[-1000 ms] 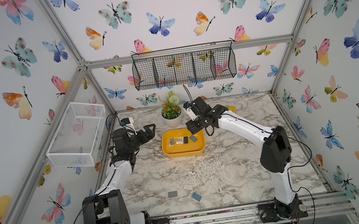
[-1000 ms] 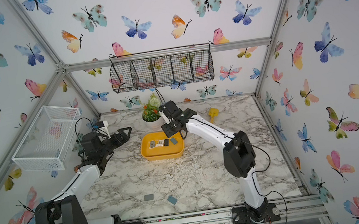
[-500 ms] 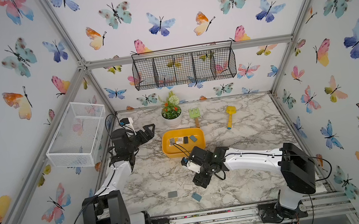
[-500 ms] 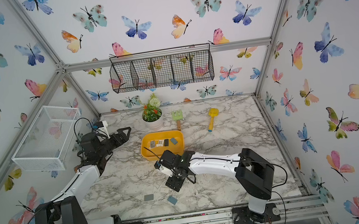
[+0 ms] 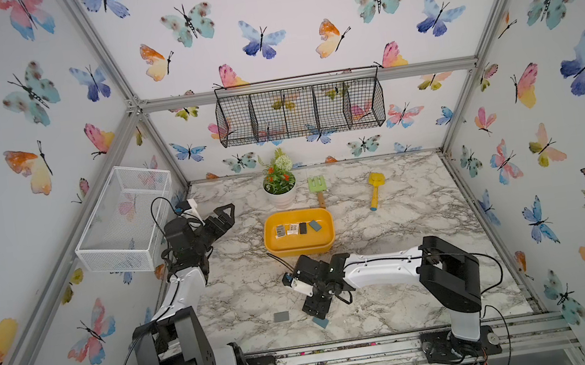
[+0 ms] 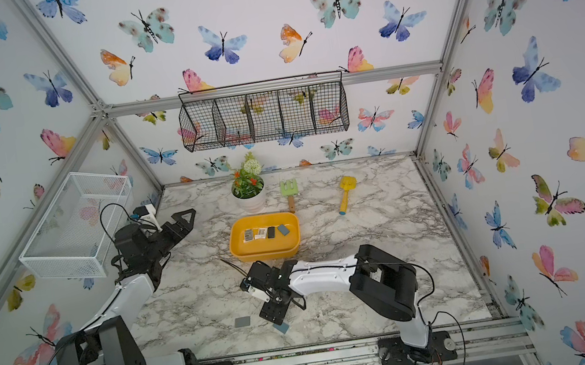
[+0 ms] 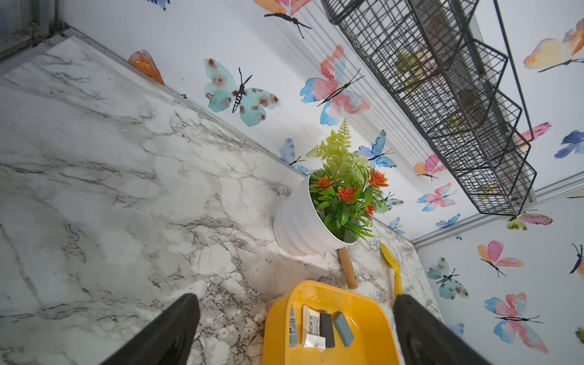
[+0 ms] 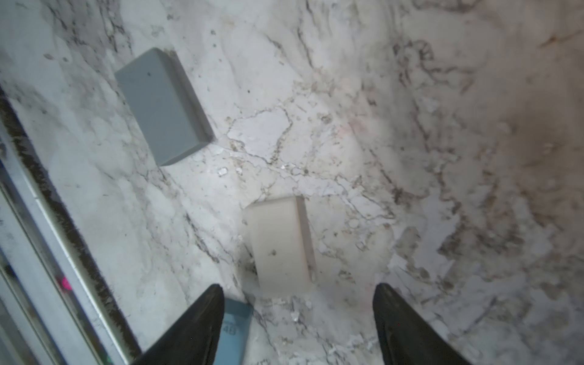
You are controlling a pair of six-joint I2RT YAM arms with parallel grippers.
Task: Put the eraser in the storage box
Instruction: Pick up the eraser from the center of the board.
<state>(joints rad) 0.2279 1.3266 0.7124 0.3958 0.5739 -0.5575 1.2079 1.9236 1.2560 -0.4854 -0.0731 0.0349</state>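
Shallow yellow plastic storage box (image 5: 299,248) (image 6: 265,251), glossy, rectangular with rounded corners, at frame centre in both top views. Inside, near its upper rim, four boxed erasers (image 5: 299,228) in a row: small flat slabs, two with printed wrappers, one black, one blue-grey

Below the box, on the veined marble-look table (image 5: 394,293), right gripper (image 5: 315,309) pointing down-frame, black tapered fingers spread fairly wide, gripping nothing. In the right wrist view, white eraser (image 8: 279,246), a matte soft-cornered block, flat on the table just ahead of the fingertips, in line with the gap, touching neither. Grey eraser (image 8: 161,104) at upper left there, smooth and sharp-edged, well apart from the white one. Blue eraser (image 8: 235,328), printed, partly hidden behind one fingertip, contact with it unclear. Metal front rail (image 8: 47,252) close along the lower left edge; broad bare marble toward frame right

Left gripper (image 5: 224,215) left of the box, held above the table, jaws at full spread, holding nothing
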